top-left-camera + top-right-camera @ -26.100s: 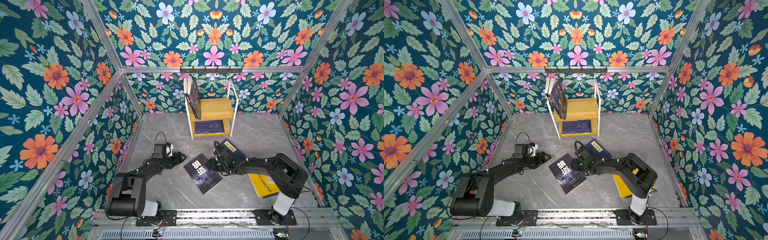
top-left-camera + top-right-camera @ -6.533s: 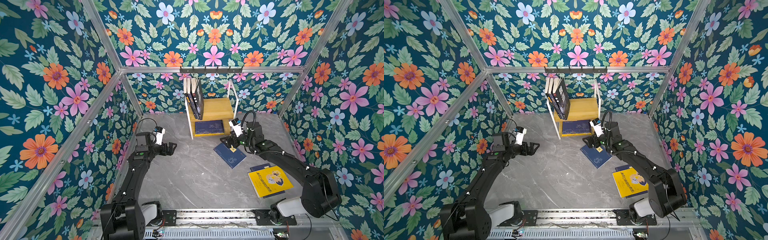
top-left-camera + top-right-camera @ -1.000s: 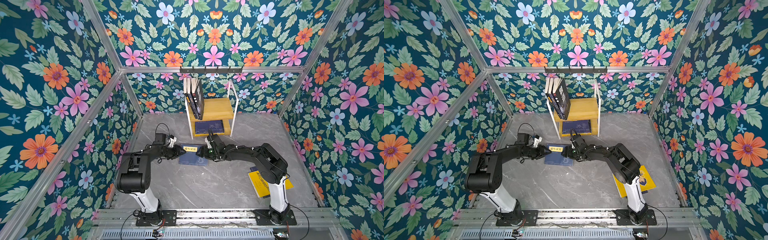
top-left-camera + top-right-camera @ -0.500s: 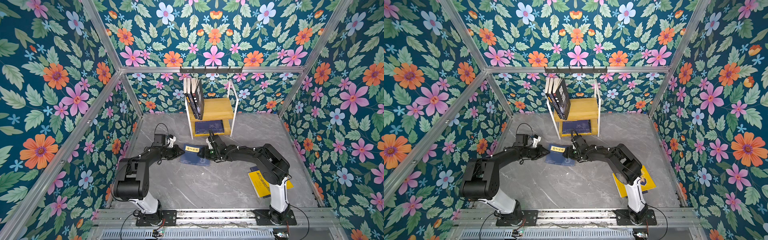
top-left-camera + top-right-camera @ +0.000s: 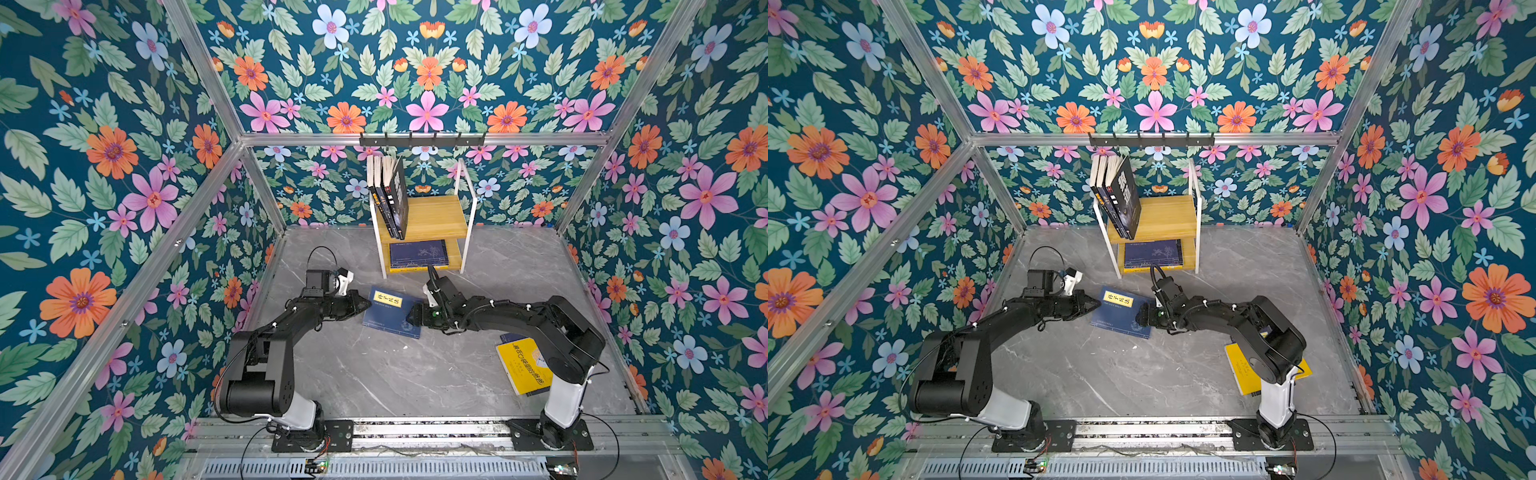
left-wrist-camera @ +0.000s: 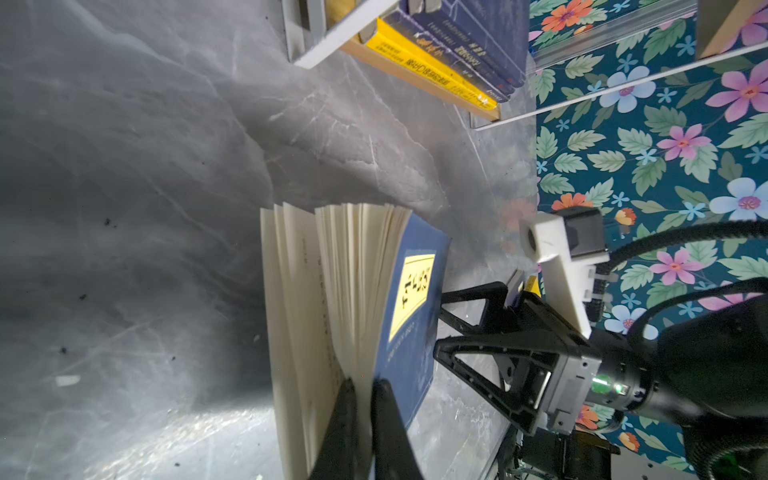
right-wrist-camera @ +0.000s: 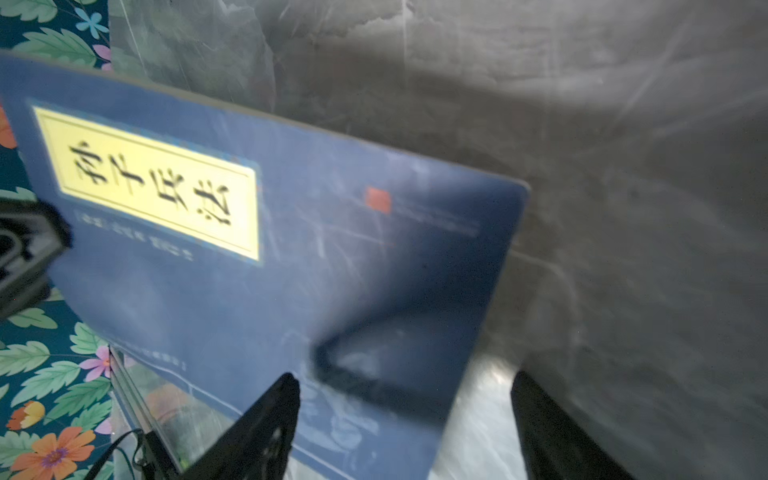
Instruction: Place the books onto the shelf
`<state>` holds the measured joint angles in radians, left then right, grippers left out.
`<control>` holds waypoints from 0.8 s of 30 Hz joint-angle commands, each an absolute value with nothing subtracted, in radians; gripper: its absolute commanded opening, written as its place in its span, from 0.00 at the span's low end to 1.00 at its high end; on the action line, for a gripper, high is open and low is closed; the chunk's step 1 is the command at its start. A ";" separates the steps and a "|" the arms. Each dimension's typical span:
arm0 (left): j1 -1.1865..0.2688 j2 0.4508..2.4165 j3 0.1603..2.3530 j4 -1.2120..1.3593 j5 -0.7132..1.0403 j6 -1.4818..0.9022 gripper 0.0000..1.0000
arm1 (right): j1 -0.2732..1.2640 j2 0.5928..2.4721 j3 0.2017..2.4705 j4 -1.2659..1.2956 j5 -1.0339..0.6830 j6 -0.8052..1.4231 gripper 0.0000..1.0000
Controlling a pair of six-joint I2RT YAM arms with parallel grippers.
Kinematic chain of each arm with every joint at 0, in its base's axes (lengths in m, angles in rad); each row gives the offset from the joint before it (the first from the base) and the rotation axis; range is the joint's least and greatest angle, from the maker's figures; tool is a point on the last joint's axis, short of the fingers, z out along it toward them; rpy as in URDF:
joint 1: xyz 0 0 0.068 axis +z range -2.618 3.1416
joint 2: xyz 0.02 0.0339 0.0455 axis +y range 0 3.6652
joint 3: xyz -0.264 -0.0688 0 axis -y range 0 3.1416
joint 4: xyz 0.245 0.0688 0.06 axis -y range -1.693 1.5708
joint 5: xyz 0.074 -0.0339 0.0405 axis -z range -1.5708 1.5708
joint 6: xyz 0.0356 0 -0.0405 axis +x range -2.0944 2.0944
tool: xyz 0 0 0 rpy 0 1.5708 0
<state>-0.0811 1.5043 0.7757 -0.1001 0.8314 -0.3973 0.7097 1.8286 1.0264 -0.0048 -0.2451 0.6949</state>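
Note:
A navy book (image 5: 392, 313) (image 5: 1121, 311) with a yellow title label lies mid-table in both top views. My left gripper (image 5: 368, 302) (image 6: 361, 386) is shut on its left edge, pinching the cover and some pages (image 6: 357, 270) while other pages fan out loose. My right gripper (image 5: 409, 320) (image 7: 405, 376) stands open at the book's (image 7: 291, 249) right edge, one finger over the cover and one beside it. The shelf (image 5: 432, 216) (image 5: 1167, 216) holds three upright books (image 5: 390, 195) on top. A navy book (image 5: 417, 253) lies flat on the lower board.
A yellow book (image 5: 525, 365) lies at the right front, partly under the right arm, with a navy corner (image 5: 511, 337) showing beneath it. A black hook rail (image 5: 422, 141) runs along the back wall above the shelf. Flowered walls close in three sides.
My left gripper has shut on the navy book's left edge. My right gripper's jaws have spread wider at the book's right edge. The book has stayed about where it was.

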 commanded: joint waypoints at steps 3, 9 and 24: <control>-0.078 1.488 0.768 -0.080 0.860 -0.426 0.00 | 0.702 1.724 0.968 -0.117 -0.135 0.573 0.81; -0.075 1.456 0.725 -0.044 0.843 -0.483 0.00 | 0.892 1.579 1.004 -0.191 0.163 0.255 0.81; -0.069 1.528 0.790 -0.095 0.835 -0.497 0.00 | 1.106 1.814 1.020 0.170 0.438 -0.431 0.77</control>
